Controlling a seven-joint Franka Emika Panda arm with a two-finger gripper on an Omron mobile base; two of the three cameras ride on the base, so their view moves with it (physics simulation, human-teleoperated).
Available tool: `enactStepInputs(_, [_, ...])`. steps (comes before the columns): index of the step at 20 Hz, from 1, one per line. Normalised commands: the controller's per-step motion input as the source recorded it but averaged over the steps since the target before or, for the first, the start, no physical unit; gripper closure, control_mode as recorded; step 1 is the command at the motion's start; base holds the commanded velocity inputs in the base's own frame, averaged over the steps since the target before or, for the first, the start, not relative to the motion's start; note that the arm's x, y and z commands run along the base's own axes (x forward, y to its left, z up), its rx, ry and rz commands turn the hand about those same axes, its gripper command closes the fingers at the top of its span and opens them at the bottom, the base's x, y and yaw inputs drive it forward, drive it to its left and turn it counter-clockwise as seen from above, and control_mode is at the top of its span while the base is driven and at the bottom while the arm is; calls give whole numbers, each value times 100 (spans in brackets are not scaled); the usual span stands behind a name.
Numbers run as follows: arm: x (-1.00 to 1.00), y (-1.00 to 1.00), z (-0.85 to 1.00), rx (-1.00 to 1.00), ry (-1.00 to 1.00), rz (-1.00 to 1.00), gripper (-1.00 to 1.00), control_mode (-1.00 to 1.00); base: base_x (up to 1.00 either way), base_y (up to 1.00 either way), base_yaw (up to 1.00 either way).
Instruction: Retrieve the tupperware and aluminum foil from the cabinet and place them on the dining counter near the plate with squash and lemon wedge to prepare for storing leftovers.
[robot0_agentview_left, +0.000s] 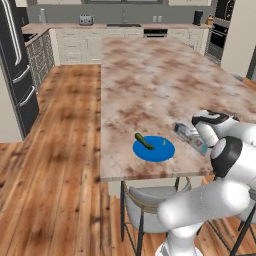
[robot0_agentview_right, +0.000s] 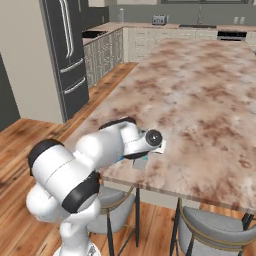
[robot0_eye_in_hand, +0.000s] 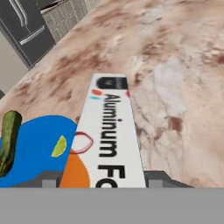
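Long white aluminium foil box (robot0_eye_in_hand: 114, 131) with black lettering lying flat on the brown-veined marble counter (robot0_agentview_left: 150, 75), just beside the round blue plate (robot0_agentview_left: 154, 149) bearing a green squash (robot0_agentview_left: 144, 141) and small yellow lemon wedge (robot0_eye_in_hand: 59, 145), jaws flanking the box's near end, whether they clamp it cannot be told.

The foil box (robot0_agentview_left: 191, 137) lies on the counter (robot0_agentview_left: 150, 80) just right of the plate (robot0_agentview_left: 154, 149).

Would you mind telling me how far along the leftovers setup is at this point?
Done: nothing fully. In hand: the aluminum foil box has reached the dining counter, lying beside the blue plate with the squash and lemon wedge, with the gripper at its near end. Left: releasing the foil if held, then the tupperware, not on the counter here.
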Motion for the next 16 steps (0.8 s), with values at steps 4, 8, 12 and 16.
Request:
enactStepInputs(4, [57,0,-54,0,0,0,100,-100,0,0,0])
enactStepInputs(8, [50,0,-62,0,0,0,-100,-100,0,0,0])
enactStepInputs(12, [48,-4,-38,0,-1,0,-100,-100,0,0,0])
enactStepInputs(16, [17,-39,17,0,-8,0,-100,-100,0,0,0])
